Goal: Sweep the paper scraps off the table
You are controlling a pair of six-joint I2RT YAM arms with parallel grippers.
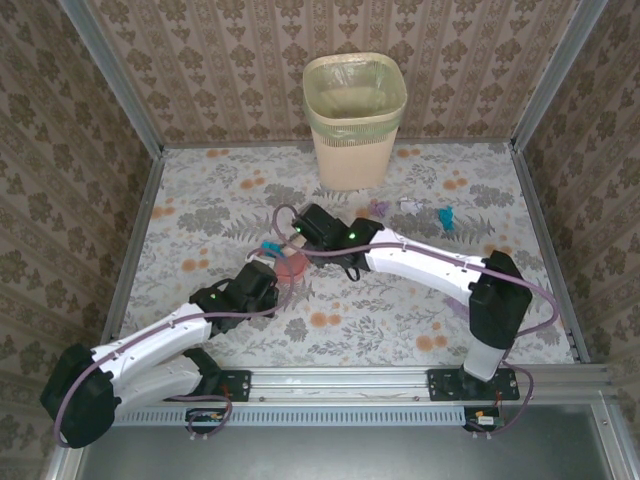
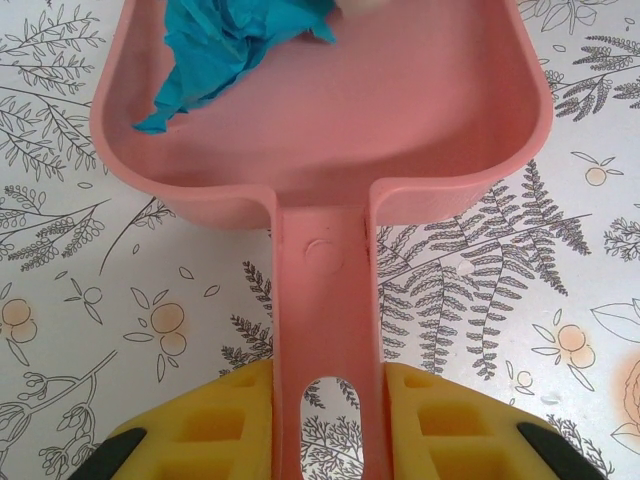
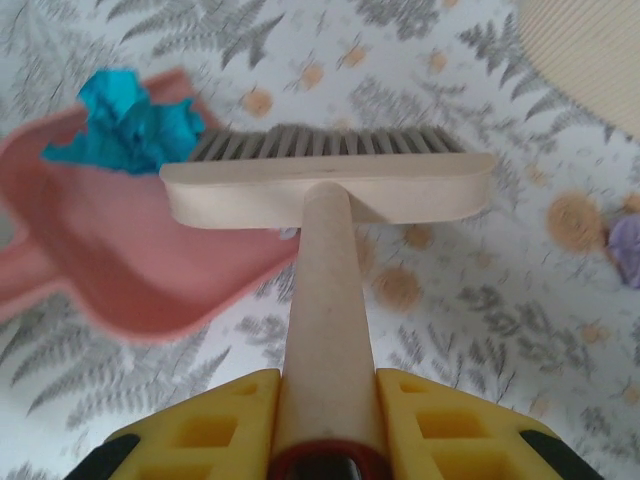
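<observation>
Paper scraps (image 1: 410, 205) are only partly dealt with. From above, three lie loose on the table (image 1: 200, 215), just right of the bin (image 1: 354, 120): a purple scrap (image 1: 378, 207), a white scrap (image 1: 410, 205) and a loose teal scrap (image 1: 445, 217). They are well apart from the pink dustpan (image 1: 292, 268), which sits mid-table between the left gripper (image 1: 262, 283) and the right gripper (image 1: 312, 227). Another teal piece (image 1: 268, 247) shows at the pan.

The left wrist view has the left gripper (image 2: 328, 420) clenched on the dustpan's handle (image 2: 328, 300). The dustpan (image 2: 420, 110) rests flat on the cloth with the caught teal scrap (image 2: 220, 45) inside it, toward its left wall.

The right wrist view has the right gripper (image 3: 328, 420) clamped around the brush handle (image 3: 325, 300). The brush (image 3: 325, 190) is at the dustpan's (image 3: 110, 250) open edge, bristles beside the caught teal scrap (image 3: 125, 125). The purple scrap (image 3: 625, 250) is blurred at the right edge.

By my reckoning, one scrap is collected; at least four remain to sweep, one of them under the right arm, and the pan is not yet emptied.
</observation>
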